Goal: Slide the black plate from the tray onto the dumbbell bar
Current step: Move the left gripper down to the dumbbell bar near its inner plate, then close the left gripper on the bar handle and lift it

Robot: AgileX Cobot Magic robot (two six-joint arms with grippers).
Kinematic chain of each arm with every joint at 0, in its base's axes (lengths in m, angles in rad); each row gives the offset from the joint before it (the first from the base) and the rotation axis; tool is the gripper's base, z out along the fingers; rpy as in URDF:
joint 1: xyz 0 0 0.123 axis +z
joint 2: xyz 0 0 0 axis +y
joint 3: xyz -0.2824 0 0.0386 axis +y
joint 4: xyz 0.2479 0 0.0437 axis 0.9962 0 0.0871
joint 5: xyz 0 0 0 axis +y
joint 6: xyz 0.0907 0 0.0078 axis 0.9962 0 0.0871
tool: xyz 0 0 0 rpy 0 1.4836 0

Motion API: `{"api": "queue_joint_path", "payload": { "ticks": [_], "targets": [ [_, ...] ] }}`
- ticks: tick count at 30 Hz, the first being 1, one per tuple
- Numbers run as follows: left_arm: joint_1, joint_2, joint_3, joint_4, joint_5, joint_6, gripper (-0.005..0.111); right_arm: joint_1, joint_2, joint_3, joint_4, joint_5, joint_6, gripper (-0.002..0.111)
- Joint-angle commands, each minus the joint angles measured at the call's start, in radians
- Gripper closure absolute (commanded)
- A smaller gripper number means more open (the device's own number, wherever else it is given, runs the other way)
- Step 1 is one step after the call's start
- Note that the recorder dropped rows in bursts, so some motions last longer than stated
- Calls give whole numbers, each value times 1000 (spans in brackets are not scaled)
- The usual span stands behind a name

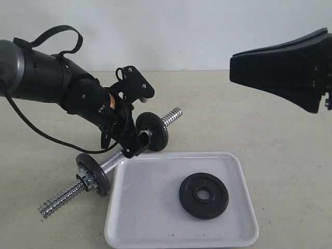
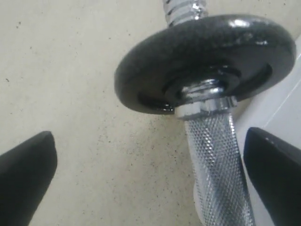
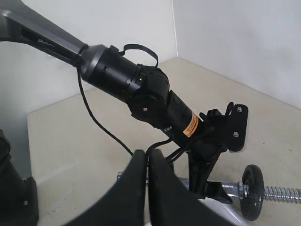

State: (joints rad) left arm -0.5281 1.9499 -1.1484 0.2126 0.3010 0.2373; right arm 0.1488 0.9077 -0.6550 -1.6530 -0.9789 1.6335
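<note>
Left gripper (image 2: 148, 141) gapes wide astride the knurled dumbbell bar (image 1: 114, 162), right gripper (image 3: 148, 157) is clenched empty well off, black plate (image 1: 203, 195) lies flat in the white tray (image 1: 155, 223); likely risk: a skewed pinch rolls the round bar away.

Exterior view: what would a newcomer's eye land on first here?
The left gripper, fingers open, straddles the knurled middle of the dumbbell bar, which lies on the table left of the tray. The black plate lies flat in the tray, with nothing touching it. The right gripper hangs shut, high on the right.
</note>
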Motion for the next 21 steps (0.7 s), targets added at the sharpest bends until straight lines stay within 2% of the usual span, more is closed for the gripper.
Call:
{"api": "queue_joint_path", "payload": {
  "ticks": [1, 12, 21],
  "targets": [
    [-5, 32, -4, 37, -9, -12, -3, 1, 1, -5, -8, -10, 5, 109],
    [-1, 50, -4, 50, -69, -20, -3, 1, 1, -5, -8, -26, 5, 109],
    [54, 50, -4, 75, -69, -48, -3, 1, 1, -5, -8, -31, 5, 109]
  ]
}}
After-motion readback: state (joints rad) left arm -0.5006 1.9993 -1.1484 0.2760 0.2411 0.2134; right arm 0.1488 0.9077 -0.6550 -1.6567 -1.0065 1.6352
